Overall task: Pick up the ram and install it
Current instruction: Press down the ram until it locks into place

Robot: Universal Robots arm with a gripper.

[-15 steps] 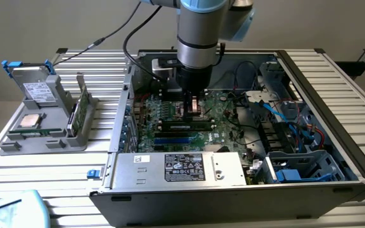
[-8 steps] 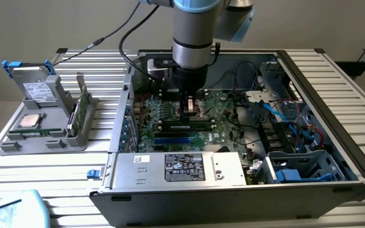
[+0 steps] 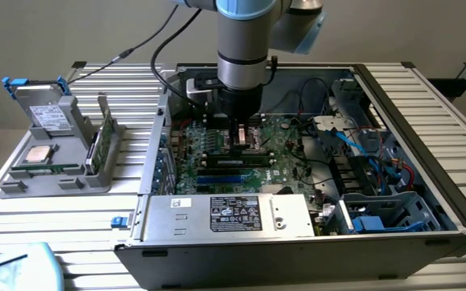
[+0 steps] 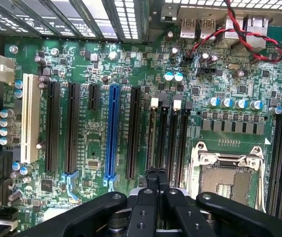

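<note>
The jaws (image 4: 155, 174) are fully closed above the ram (image 3: 235, 162), holding nothing; the stick should be pressed straight down, evenly, until it is seated in the motherboard (image 4: 131, 79) slot.

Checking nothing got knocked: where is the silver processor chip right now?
The silver processor chip lies on the grey holder at the exterior view's left, outside the computer case, beside an upright green board.
</note>
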